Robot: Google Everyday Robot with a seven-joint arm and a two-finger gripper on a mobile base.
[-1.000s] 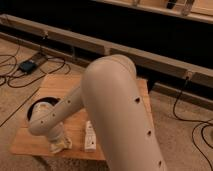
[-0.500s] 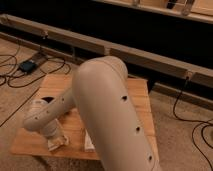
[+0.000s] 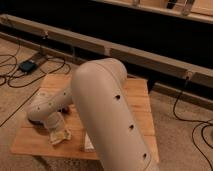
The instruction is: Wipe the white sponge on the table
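Observation:
The table [image 3: 140, 100] is a low light-brown wooden top of joined planks. My big cream arm reaches down across it from the lower right. My gripper [image 3: 59, 136] is low over the table's front left part. A small off-white patch right at the gripper's tip may be the white sponge [image 3: 63, 135], lying on or just above the wood; I cannot separate it from the gripper. The arm hides the middle of the table.
A white bottle [image 3: 88, 143] lies near the table's front edge, half hidden by the arm. A sliver of something dark [image 3: 65, 108] shows behind the forearm. Cables and a dark box [image 3: 27, 65] lie on the carpet at left. A long low wall rail runs behind.
The arm has swung left and now covers the dark bowl seen earlier at the table's left. The gripper stayed low over the front left part, shifting only slightly.

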